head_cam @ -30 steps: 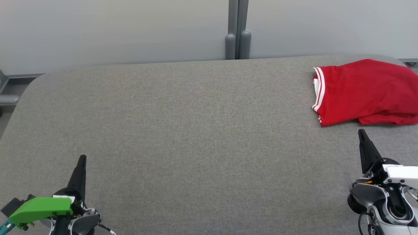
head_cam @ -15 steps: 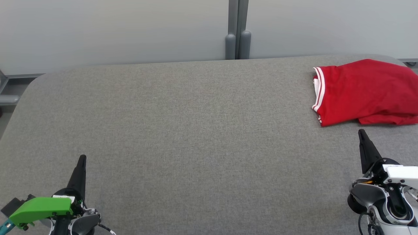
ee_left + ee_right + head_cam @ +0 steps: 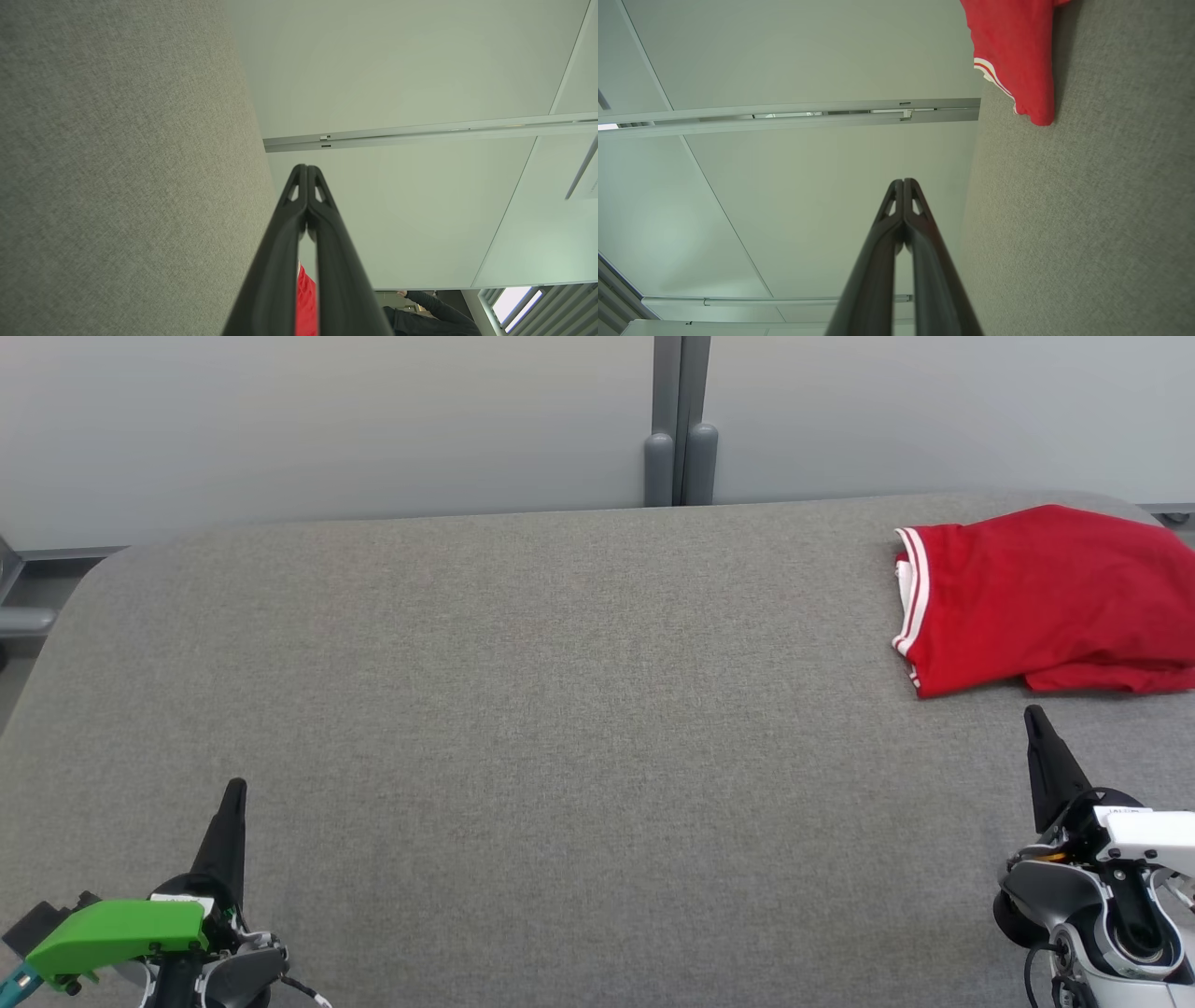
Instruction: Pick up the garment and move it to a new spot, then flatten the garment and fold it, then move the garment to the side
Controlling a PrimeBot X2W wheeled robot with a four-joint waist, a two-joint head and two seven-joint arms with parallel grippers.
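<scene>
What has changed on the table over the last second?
Nothing visibly changed. The red garment lies at the far right of the grey table. The left end effector and the right end effector are shut, holding nothing, apart from the garment.

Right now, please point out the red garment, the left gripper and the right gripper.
red garment (image 3: 1046, 597), head view, middle of the cloth.
left gripper (image 3: 234, 791), head view, shut fingertips.
right gripper (image 3: 1033, 717), head view, shut fingertips.
</scene>
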